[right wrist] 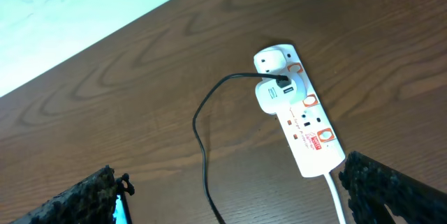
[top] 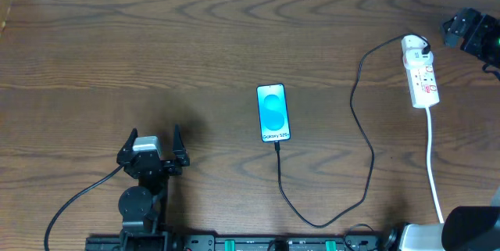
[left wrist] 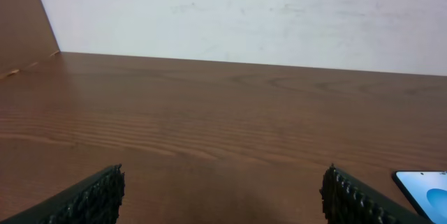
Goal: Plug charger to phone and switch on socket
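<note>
The phone (top: pixel 272 112) lies flat mid-table with its blue screen up; a corner of it also shows in the left wrist view (left wrist: pixel 424 188). The black charger cable (top: pixel 366 153) meets the phone's near edge, loops toward the front and runs back to a white adapter in the socket (top: pixel 420 75). In the right wrist view the socket (right wrist: pixel 302 123) lies ahead, to the right, with the charger cable (right wrist: pixel 202 140) plugged into the adapter. My right gripper (right wrist: pixel 230 172) hovers open near the socket, touching nothing. My left gripper (top: pixel 153 132) stands open and empty, left of the phone.
A thick white cord (top: pixel 432 165) runs from the socket toward the front right. The table's far edge meets a white wall (left wrist: pixel 244 15). The right arm's base (top: pixel 469 227) sits at the front right corner.
</note>
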`<state>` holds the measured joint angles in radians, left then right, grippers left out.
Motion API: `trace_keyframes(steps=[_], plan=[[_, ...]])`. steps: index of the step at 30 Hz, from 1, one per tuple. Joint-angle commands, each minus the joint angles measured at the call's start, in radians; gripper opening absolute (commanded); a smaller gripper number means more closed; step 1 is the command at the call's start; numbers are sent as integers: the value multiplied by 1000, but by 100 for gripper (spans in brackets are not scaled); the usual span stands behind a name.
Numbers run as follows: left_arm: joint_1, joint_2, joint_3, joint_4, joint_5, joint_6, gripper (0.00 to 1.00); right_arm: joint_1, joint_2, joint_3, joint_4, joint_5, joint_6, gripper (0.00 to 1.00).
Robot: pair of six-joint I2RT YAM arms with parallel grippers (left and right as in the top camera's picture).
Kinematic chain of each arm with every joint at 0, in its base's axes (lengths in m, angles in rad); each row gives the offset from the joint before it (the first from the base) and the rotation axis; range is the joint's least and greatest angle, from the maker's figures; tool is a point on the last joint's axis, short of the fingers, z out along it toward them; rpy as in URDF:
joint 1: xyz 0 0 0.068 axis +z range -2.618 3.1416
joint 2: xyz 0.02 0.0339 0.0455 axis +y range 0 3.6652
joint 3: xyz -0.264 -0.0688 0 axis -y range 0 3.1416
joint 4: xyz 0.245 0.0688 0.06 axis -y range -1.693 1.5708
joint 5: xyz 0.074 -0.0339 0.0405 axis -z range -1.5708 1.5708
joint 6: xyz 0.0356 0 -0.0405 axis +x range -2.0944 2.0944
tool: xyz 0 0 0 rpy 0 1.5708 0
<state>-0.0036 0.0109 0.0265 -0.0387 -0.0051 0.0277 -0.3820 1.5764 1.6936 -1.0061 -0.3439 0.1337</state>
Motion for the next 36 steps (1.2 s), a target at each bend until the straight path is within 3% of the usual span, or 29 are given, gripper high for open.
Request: trace_keyframes(steps=[1, 27, 36], plan=[[5, -7, -23, -35, 1, 17, 90, 4, -5, 9, -1, -5, 11, 99], [5, -7, -23, -35, 1, 17, 90, 4, -5, 9, -1, -5, 11, 99], [5, -7, -23, -35, 1, 17, 90, 4, -5, 9, 2, 81, 0, 99]])
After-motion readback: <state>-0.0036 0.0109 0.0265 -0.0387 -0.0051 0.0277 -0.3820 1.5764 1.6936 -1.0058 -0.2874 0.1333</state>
